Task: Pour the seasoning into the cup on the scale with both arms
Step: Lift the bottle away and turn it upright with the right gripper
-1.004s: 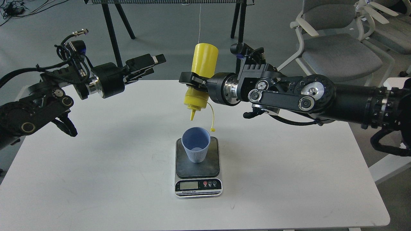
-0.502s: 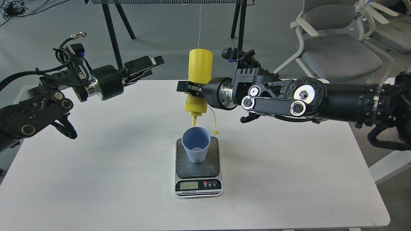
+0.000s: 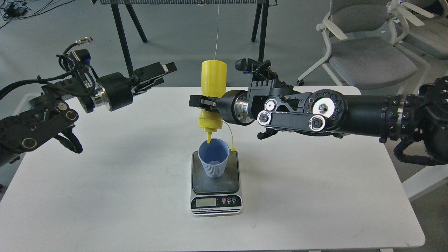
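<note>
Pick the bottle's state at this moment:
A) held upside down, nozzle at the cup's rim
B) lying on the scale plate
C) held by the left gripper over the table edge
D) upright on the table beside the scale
A: the right gripper holds the seasoning inverted, its nozzle tip at the rim of the cup, which stands on the scale.

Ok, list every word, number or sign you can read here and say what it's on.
Scale, silver front strip: a line of small dark print under the display, too small to read.
Scale display: no digits can be made out.
Scale buttons: round, with symbols too small to tell.
Seasoning bottle and cup: no text visible.
</note>
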You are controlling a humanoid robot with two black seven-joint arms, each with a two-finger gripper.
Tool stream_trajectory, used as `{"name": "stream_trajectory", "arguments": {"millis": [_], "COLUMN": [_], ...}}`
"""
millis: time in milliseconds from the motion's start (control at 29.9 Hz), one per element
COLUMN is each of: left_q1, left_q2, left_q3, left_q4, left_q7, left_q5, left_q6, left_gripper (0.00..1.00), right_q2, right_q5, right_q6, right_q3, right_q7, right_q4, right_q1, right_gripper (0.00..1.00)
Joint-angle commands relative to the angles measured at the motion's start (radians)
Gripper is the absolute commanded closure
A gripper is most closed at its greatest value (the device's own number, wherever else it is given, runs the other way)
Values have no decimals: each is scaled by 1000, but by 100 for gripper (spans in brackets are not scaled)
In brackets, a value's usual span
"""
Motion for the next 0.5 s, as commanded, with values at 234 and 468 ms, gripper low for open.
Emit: {"name": "stream_trajectory", "arguments": {"millis": [234, 468], "left_q1": [-6, -6], "left_q2": [6, 37], "left_q3": [0, 3], "left_q4": [-2, -11], "left_q7": [0, 0], "left_q5": [2, 2], "left_q6": [-2, -3], "left_gripper": [3, 3], "right_q2": [-229, -428], "right_q5": [240, 565], "right_q6": [2, 37], "right_q3": [274, 609], "right_q7": [1, 3], "right_q4": [-3, 11], "right_q1": [1, -92], "right_gripper": [98, 98]}}
